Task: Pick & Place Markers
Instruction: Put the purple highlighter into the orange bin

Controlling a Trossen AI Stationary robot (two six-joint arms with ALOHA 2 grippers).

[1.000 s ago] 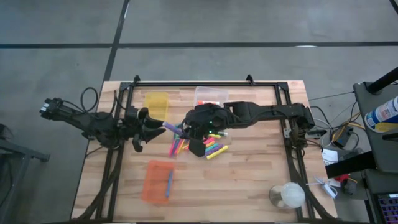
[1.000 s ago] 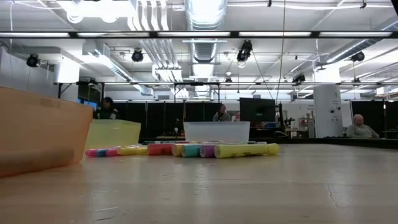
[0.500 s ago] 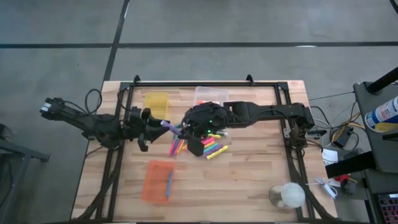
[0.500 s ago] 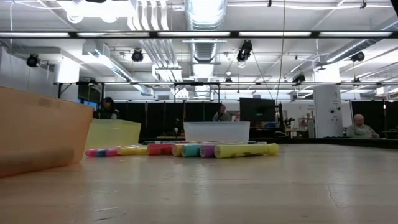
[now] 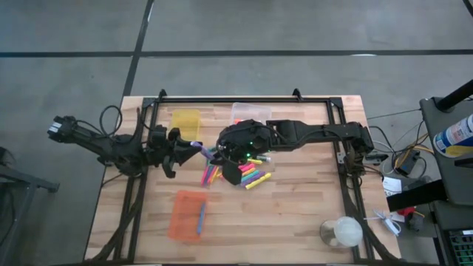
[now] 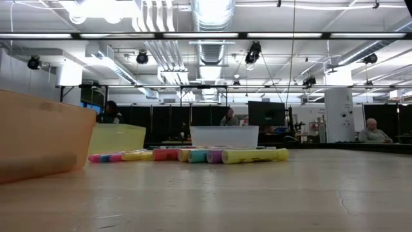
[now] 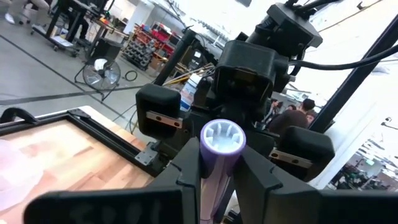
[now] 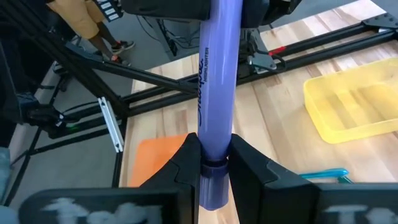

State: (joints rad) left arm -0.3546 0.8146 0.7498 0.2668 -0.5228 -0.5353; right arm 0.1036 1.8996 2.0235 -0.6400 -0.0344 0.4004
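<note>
Purple marker (image 8: 217, 93) is hanging above mid-table, spanning both grippers. Left gripper (image 7: 217, 177) is pinching one end between narrowed fingers; right gripper (image 8: 214, 171) is clamping the other. Remaining markers (image 5: 251, 176) are lying loose beneath, near the yellow bin (image 5: 185, 120).

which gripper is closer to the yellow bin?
Left. The left gripper sits just in front of the yellow bin, jaws on the purple marker. The right gripper holds the marker's other end, farther out.
</note>
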